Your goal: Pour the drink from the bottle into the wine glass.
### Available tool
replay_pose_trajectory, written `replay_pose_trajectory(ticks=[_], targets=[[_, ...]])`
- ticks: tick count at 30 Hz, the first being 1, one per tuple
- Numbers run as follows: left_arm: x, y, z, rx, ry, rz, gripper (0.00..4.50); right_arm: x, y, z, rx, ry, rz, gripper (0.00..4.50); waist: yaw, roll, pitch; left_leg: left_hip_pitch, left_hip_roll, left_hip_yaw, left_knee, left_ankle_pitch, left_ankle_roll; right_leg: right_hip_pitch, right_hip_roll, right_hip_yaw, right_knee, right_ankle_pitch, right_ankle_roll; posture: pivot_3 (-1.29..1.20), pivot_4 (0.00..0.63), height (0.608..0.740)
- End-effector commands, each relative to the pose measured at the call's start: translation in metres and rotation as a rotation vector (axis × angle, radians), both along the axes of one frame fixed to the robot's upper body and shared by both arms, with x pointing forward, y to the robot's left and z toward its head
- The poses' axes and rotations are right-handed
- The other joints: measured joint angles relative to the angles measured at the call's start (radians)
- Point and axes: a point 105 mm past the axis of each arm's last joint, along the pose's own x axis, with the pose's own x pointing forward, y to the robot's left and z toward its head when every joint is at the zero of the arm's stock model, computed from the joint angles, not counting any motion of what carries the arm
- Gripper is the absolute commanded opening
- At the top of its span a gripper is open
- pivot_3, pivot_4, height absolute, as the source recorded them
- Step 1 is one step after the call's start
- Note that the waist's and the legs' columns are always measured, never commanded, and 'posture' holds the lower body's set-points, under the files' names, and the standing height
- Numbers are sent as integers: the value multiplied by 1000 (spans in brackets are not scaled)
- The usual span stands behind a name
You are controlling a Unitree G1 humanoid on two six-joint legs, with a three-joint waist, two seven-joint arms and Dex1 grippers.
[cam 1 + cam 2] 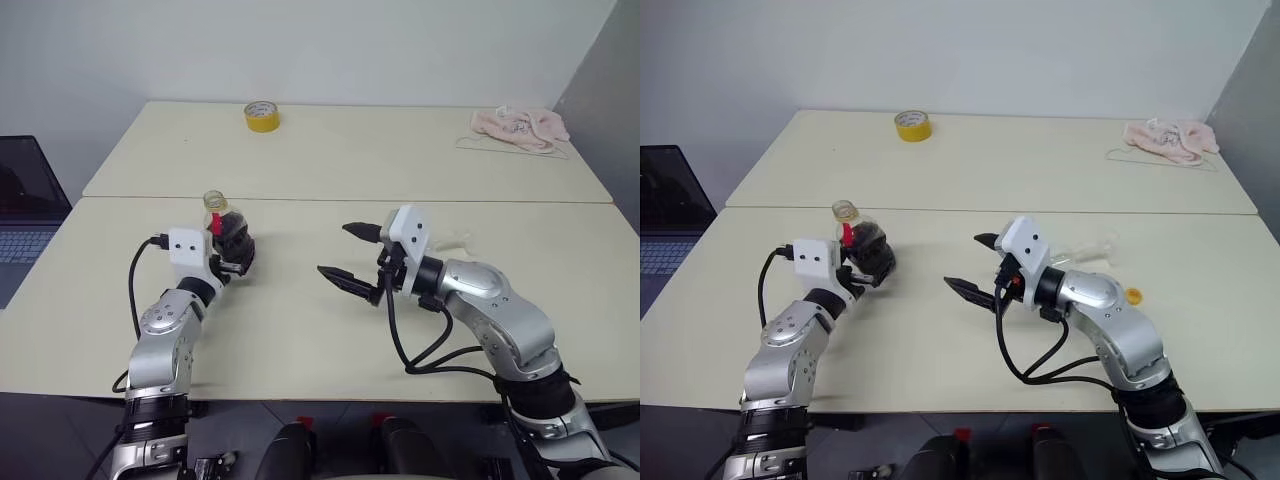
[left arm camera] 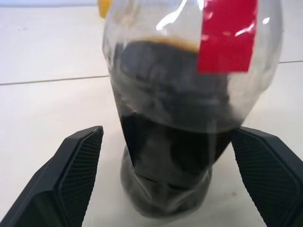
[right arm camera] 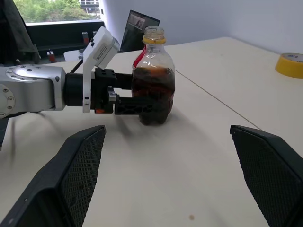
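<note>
Cream table (image 1: 300, 330): my left gripper (image 3: 130, 97) reaches level, fingers spread around the bottle (image 3: 154, 80) (uncapped); right gripper (image 1: 352, 256) hangs spread nearby.

The pale desk (image 1: 330, 330) carries the bottle (image 1: 228, 236) standing upright at its near left, a yellow tape roll (image 1: 261, 116) at the far edge, a pink cloth (image 1: 520, 127) far right, and a small orange cap (image 1: 1132, 295).

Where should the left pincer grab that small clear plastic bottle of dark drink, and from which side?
Grip the small clear plastic bottle around its wide lower body, below the red label strip. Come level from the robot's side, where the open left pincer already straddles it. It stands upright with its neck uncapped, so a low grip probably steadies it best.
</note>
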Motion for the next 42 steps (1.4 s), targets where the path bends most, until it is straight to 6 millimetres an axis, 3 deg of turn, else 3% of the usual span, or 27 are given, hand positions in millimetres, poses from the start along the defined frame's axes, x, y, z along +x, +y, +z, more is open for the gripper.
replay_pose_trajectory(ticks=[1,7,12,16,20,23,28,34,42], targets=[[-5,-2,9,30,-38,-4,4450,-12,-2,11,20,-45,44,4500,0,0,0,0,0,0,0,0,0,0,0,0,0,0,0,0,150,740],[-18,1,1,72,-22,-13,4450,-21,-11,7,-7,-66,62,4500,0,0,0,0,0,0,0,0,1,0,0,0,0,0,0,0,150,740],[-44,4,-17,108,45,-53,4450,-18,-44,-5,-54,-105,-60,4500,1,0,0,0,0,0,0,-2,3,0,0,0,-1,0,0,0,150,740],[-65,-19,-27,98,93,-176,4450,-11,-81,-19,-92,-158,-235,4500,4,0,0,0,0,1,-1,-2,3,1,-1,1,-1,0,0,0,150,740],[-74,-50,-29,81,110,-315,4450,-6,-117,-41,-187,-240,-381,4500,11,0,0,3,0,0,0,-2,4,4,0,0,-1,0,0,0,150,740],[-76,-76,-22,60,99,-436,4450,-1,-138,-55,-325,-330,-447,4500,11,0,0,3,0,2,0,-2,4,5,0,1,-1,0,0,0,150,740],[-69,-105,-12,86,86,-588,4450,15,-161,-60,-500,-509,-574,4500,9,0,0,4,1,2,-1,-2,3,4,1,1,0,0,0,0,150,740],[-58,-131,7,99,59,-731,4450,34,-173,-57,-637,-636,-638,4500,4,0,0,4,1,4,0,0,0,4,1,2,0,0,0,0,150,740],[-45,-147,22,110,16,-780,4450,55,-174,-58,-846,-785,-642,4500,1,0,0,3,1,4,0,0,0,4,1,2,-1,0,0,0,150,740]])
